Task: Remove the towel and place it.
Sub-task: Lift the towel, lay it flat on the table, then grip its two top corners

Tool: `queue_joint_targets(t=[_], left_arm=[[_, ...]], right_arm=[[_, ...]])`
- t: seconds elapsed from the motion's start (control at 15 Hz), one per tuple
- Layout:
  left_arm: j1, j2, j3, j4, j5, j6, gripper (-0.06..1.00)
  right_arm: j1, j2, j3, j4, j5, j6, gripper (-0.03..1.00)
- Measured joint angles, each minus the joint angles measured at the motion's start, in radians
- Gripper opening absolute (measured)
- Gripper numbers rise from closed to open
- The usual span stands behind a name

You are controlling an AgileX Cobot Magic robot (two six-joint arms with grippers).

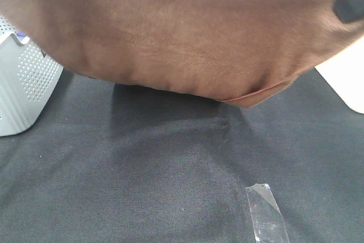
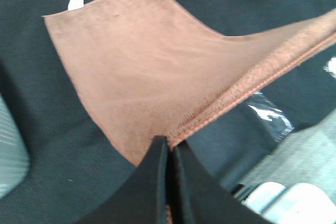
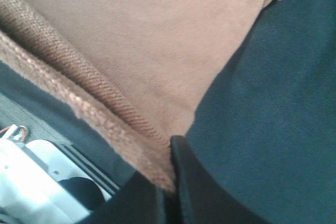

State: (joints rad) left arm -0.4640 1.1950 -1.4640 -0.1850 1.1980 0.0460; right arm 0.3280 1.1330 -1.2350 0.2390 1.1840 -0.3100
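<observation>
The brown plush towel [image 1: 170, 32] hangs in the air close to the high camera and fills the top of that view. Its lower hem sags above the black cloth surface [image 1: 170, 169]. In the left wrist view the towel [image 2: 152, 66] spreads out from my left gripper [image 2: 169, 148], which is shut on one corner; a small white tag [image 2: 76, 3] shows at the far short edge. In the right wrist view my right gripper [image 3: 169, 150] is shut on another corner of the towel [image 3: 147, 40]. Neither gripper shows clearly in the high view.
A grey perforated basket [image 1: 25, 83] stands at the left edge of the table. A strip of clear tape [image 1: 264, 211] lies on the black cloth at the front right. A white object [image 1: 347, 78] sits at the right edge.
</observation>
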Motion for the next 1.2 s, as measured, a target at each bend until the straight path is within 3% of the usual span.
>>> queue_joint_targets(t=[0.6, 0.93, 1.2], left_arm=[[0.001, -0.111, 0.526, -0.202, -0.026, -0.002, 0.00], [0.003, -0.131, 0.675, -0.273, -0.026, 0.000, 0.00], [0.004, -0.124, 0.795, -0.329, -0.029, 0.000, 0.00]], right_arm=[[0.000, -0.172, 0.432, 0.119, 0.008, 0.009, 0.01], [-0.001, -0.185, 0.573, 0.188, 0.007, 0.011, 0.01], [-0.001, -0.149, 0.601, 0.210, 0.009, 0.042, 0.01]])
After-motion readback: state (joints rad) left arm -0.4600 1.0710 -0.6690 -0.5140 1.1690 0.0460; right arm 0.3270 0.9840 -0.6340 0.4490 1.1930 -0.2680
